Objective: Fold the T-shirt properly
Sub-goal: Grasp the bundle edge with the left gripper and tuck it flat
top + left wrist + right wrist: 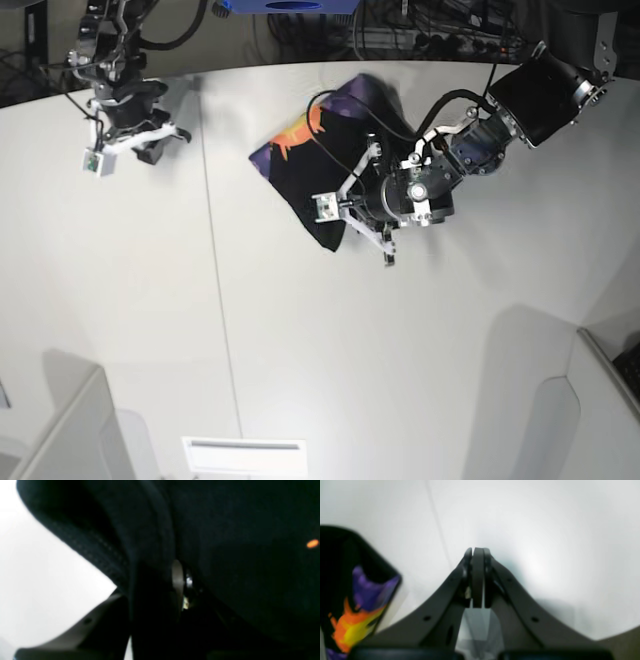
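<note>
The black T-shirt (320, 165) lies bunched at the back middle of the white table, its orange and purple print (295, 135) facing up on the left part. My left gripper (343, 222) is at the shirt's near corner and shut on it. In the left wrist view black cloth (225, 555) with a stitched hem (85, 547) fills the frame and runs down past one pale finger (178, 580). My right gripper (478, 552) is shut with nothing in it, its pads pressed together over bare table. It hangs at the far left (152, 148), well apart from the shirt (357, 592).
A seam (215, 280) runs front to back across the white table. Grey panels stand at the near left (70, 430) and near right (590, 400) corners. A white slotted plate (243, 455) sits at the front edge. Cables and boxes line the back.
</note>
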